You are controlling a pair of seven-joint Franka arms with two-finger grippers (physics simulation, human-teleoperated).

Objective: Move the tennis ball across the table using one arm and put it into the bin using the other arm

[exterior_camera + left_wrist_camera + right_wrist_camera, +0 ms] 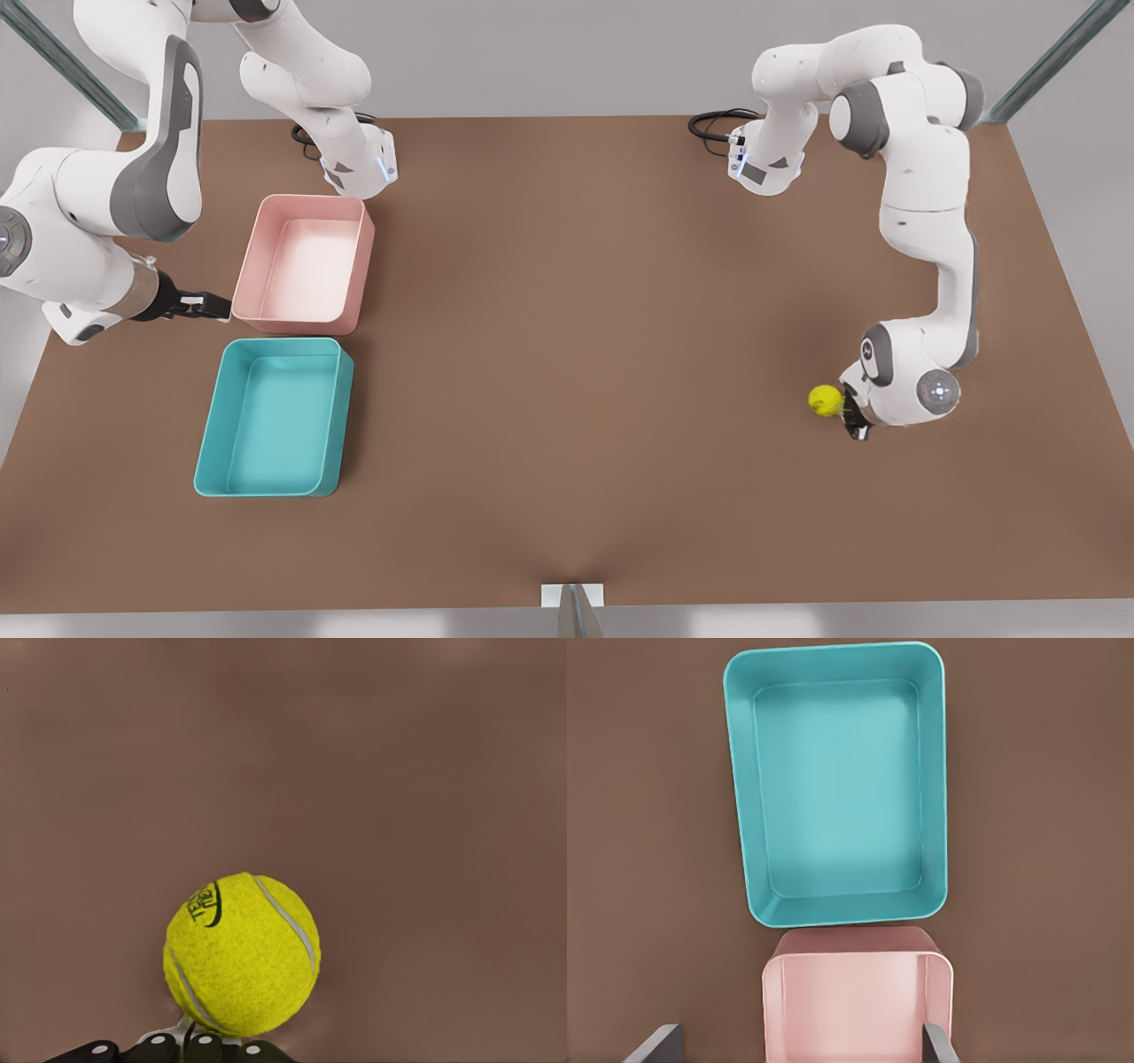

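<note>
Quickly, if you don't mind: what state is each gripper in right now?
Left gripper: beside the tennis ball; open or shut cannot be told.
Right gripper: open, empty, beside the pink tray, waiting.

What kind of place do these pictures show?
Probably a simulated robot test bench: a bare brown table holding two plastic bins, teal and pink, a tennis ball, and two white arms mounted at its far edge, against plain grey surroundings.
</note>
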